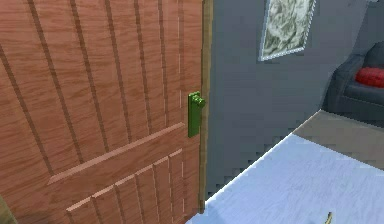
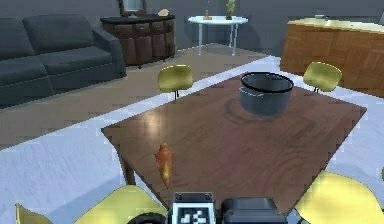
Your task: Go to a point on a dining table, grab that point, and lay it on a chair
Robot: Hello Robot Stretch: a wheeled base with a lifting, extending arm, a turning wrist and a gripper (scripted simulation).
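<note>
Jaws: dark body at arm side view's bottom edge, tips not clear. You can't tell if they grasp anything. Orange thing [image 2: 163, 160] stands on desk [image 2: 230, 140], near jaws, farther out and to their left in picture. Pot [image 2: 266, 92] on desk too, well past jaws. Yellow chair [image 2: 338, 200] just right of jaws, at desk's edge. Forward view: wood door [image 1: 100, 100], green handle [image 1: 196, 112].

Brn table [image 2: 300, 140], ylw chairs [image 2: 175, 78], grn door latch [image 1: 196, 113].
</note>
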